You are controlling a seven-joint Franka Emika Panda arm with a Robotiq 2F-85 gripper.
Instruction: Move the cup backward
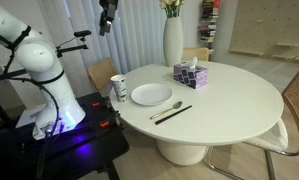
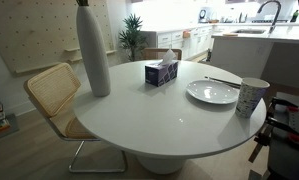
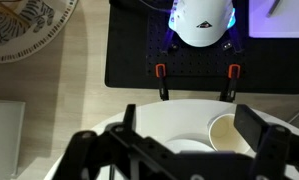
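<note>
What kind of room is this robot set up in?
Probably a home dining area beside a kitchen: a round table set with a plate and cup, a cane chair, and a kitchen counter behind.

Both exterior views share table (image 1: 234, 108); wrist overhead.

Cup (image 2: 252, 97): white, dark printed pattern on side. Plate (image 1: 151, 94): plain white. Vase (image 1: 173, 42): plain white. Round table (image 1: 234, 105): white. Tissue box (image 1: 189, 75): blue-purple pattern. Chair (image 2: 54, 90): tan woven cane. Robot arm (image 1: 44, 70): white. Base plate (image 3: 129, 50): black, violet-blue glow.
</note>
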